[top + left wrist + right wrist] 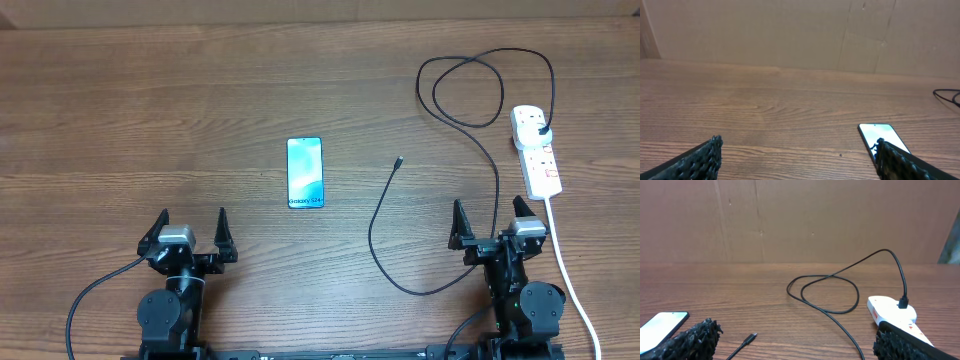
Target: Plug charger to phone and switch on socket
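The phone (305, 173) lies flat mid-table with its light-blue screen up; it also shows in the left wrist view (879, 138) and the right wrist view (662, 324). The charger cable (470, 120) loops at the back right; its plug (541, 130) sits in the white socket strip (537, 150), and its connector tip (399, 160) lies loose right of the phone, also in the right wrist view (751, 338). My left gripper (193, 232) is open and empty near the front, left of the phone. My right gripper (490, 222) is open and empty, just in front of the strip.
The strip's thick white cord (570, 280) runs down the right side past my right arm toward the front edge. A brown cardboard wall (790, 30) stands behind the wooden table.
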